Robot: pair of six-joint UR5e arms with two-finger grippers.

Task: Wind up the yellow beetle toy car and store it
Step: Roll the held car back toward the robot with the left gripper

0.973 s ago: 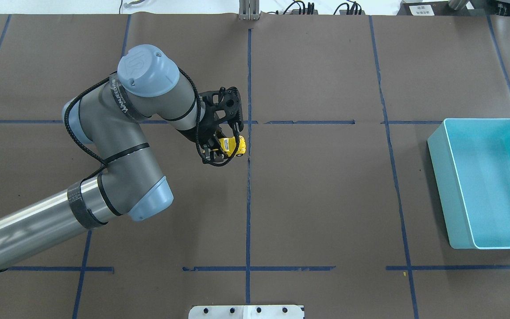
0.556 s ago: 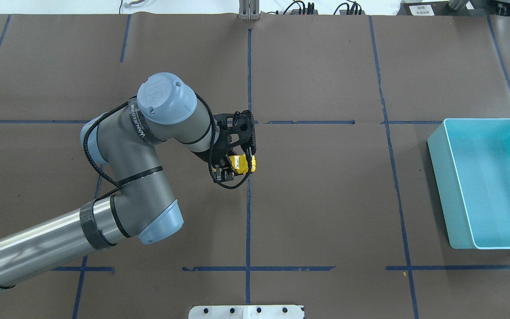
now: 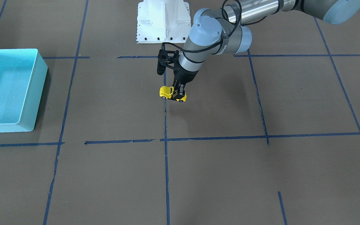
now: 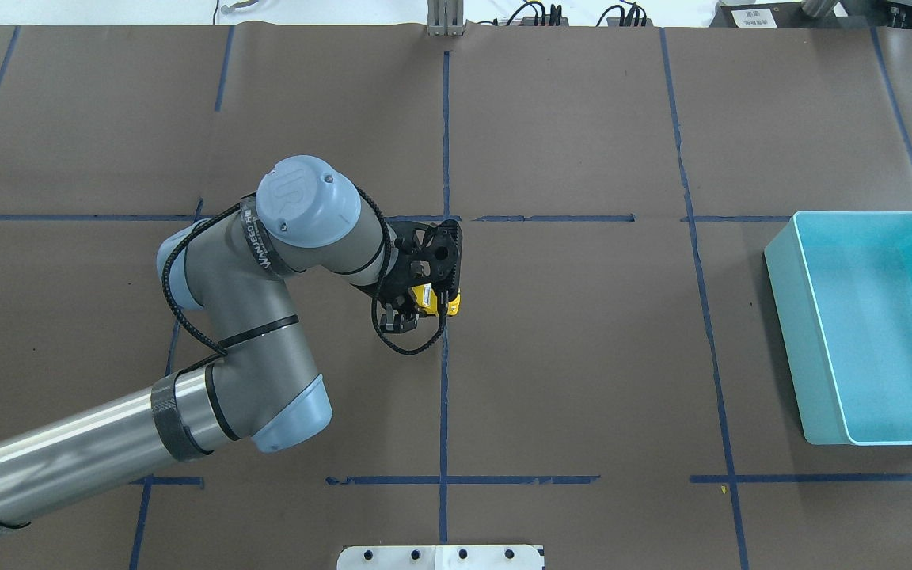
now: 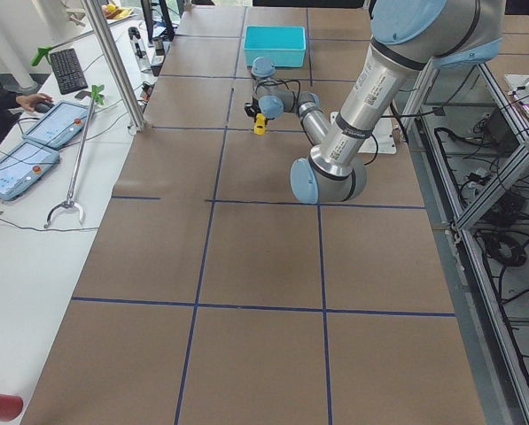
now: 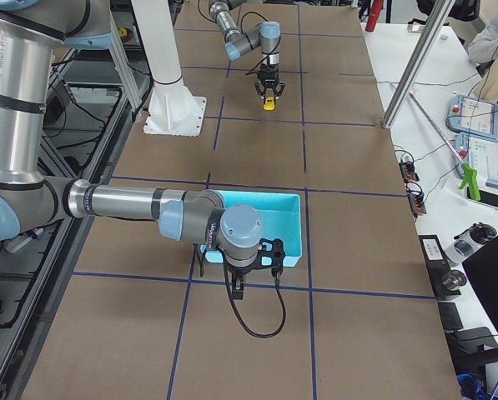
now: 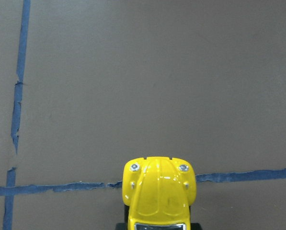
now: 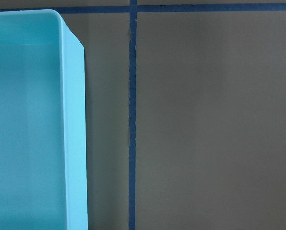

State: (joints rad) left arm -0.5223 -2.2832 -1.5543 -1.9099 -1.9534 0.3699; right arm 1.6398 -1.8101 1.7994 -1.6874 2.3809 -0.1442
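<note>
The yellow beetle toy car sits between the fingers of my left gripper, which is shut on it near the table's middle, over the central blue tape line. The car is held in the air above the table surface. It also shows in the overhead view and in the left wrist view, nose pointing away from the gripper. The turquoise bin stands at the far right, empty. My right gripper hangs beside the bin's near wall; I cannot tell whether it is open or shut.
The brown paper table cover carries a grid of blue tape lines. The robot's white base plate is at the table edge. The bin's rim fills the left of the right wrist view. Operator desks with tablets lie beyond the table.
My left gripper has carried the car toward the robot's base and slightly right along the central tape line. The bin has not moved.
</note>
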